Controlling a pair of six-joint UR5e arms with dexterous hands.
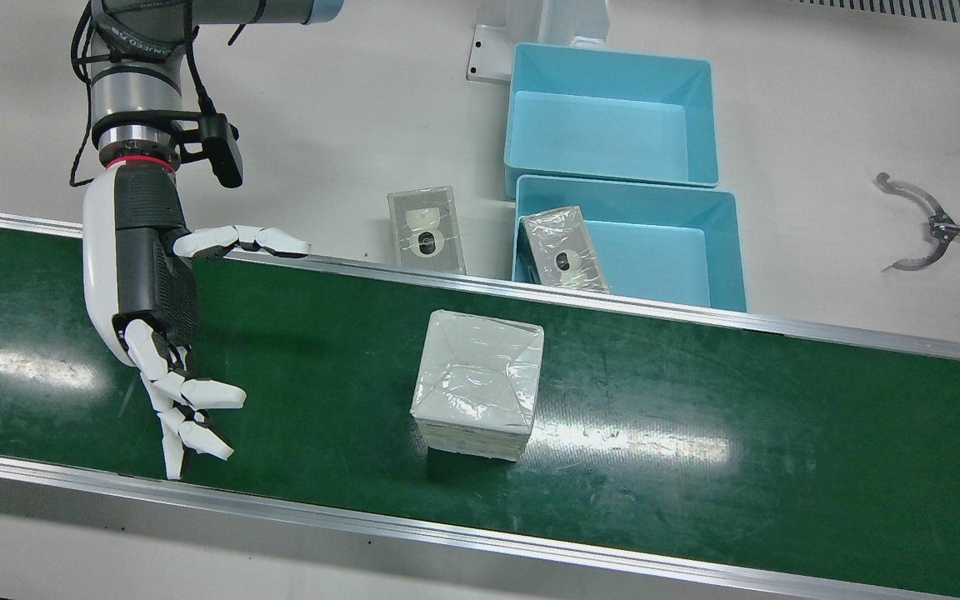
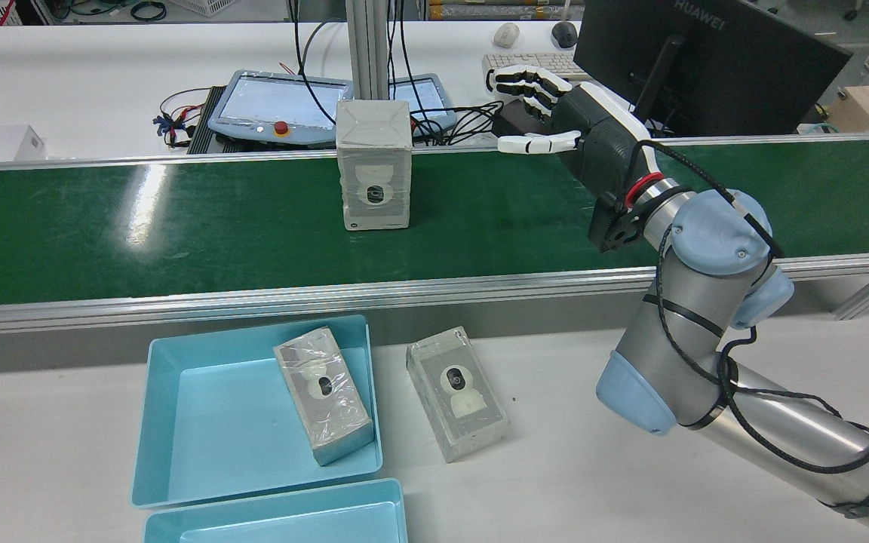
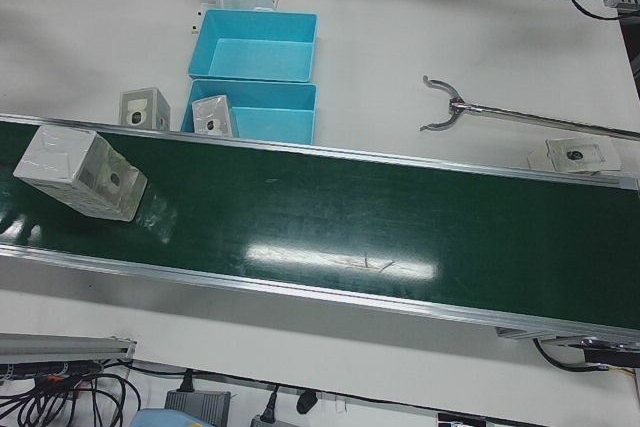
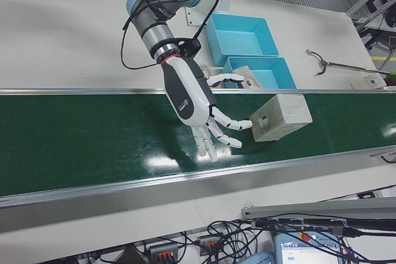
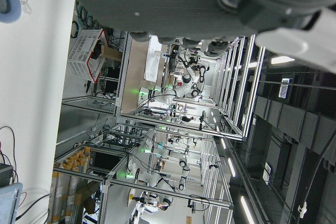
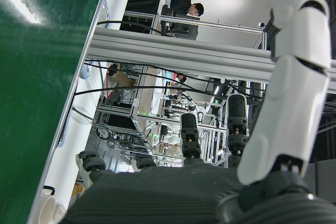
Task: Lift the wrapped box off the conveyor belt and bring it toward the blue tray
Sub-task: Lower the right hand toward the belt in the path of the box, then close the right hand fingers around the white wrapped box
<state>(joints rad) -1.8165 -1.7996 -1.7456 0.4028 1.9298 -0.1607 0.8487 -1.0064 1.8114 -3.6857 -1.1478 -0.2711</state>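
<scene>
Right hand (image 1: pixel 155 275) above conveyor belt (image 1: pixel 697 400), fingers spread and empty, palm turned toward wrapped box (image 1: pixel 478 383), well apart from it.

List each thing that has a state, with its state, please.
Right robot hand: open, holding nothing, over the belt, apart from the box.
Left robot hand: seen only in its own view, open, raised high.
Box: upright on the belt, wrapped, not held.
Near tray: holds one wrapped box, tilted against its wall.
Far tray: empty.
Box on table: lying flat beside the near tray.
</scene>
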